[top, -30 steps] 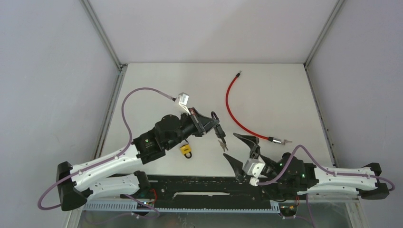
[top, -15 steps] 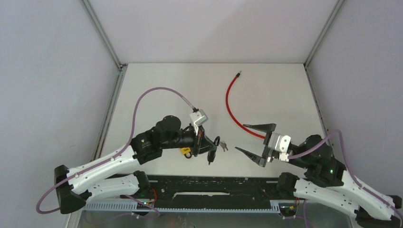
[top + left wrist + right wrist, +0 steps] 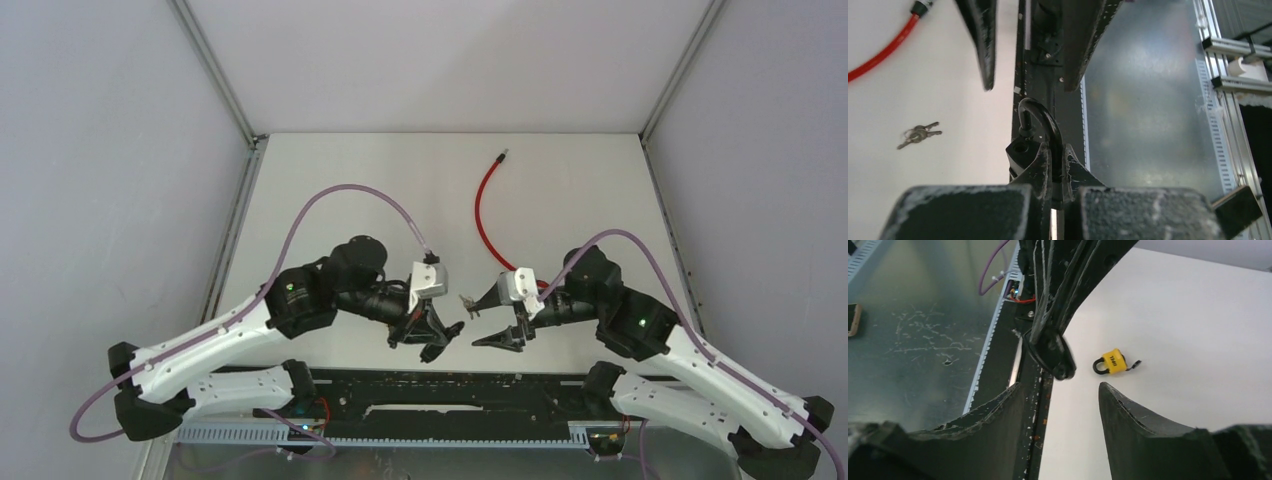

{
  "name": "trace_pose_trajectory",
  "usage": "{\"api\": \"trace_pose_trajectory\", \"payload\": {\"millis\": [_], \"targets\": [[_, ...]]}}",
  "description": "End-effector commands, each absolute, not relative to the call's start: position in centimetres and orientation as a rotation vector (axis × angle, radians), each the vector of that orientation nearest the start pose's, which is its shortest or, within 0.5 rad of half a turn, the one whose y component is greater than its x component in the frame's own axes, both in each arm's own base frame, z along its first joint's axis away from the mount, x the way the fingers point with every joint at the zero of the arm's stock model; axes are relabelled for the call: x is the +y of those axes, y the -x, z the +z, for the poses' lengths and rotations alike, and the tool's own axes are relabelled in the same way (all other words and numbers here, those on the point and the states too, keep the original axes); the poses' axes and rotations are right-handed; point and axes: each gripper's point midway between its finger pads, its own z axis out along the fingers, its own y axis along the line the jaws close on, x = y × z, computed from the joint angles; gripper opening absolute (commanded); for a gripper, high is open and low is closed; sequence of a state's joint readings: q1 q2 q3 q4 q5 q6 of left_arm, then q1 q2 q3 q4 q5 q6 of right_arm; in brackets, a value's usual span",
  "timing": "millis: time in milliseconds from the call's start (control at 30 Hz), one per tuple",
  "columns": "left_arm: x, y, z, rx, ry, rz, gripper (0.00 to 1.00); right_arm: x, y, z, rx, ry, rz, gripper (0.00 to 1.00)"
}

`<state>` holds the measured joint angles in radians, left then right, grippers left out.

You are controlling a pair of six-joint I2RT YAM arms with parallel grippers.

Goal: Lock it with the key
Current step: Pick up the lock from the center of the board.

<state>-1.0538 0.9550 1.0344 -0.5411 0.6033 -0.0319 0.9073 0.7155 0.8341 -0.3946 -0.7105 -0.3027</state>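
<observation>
Silver keys (image 3: 467,303) on a small ring lie flat on the white table (image 3: 350,180), and I reckon that's the trouble: the right gripper (image 3: 480,323), jaws apart and empty, could skid them away or pinch only the ring. They sit at its eleven o'clock, far below the upper fingertip. At nine o'clock the left gripper (image 3: 1058,161) is clamped on the shackle of the black padlock (image 3: 1023,150).

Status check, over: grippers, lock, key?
Left gripper jaws shut on black padlock shackle. Right gripper jaws open, empty. Keys on table, unheld. Yellow padlock nearby, not blocking.
</observation>
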Motion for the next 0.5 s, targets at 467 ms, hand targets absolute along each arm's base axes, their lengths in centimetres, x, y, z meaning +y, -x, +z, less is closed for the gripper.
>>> {"api": "trace_pose_trajectory", "payload": {"millis": [467], "targets": [[-31.5,-3.8,29.7,1.523,-1.575,-1.265,0.00,27.9,-4.8,27.3,1.174,1.599,1.216,0.45]]}}
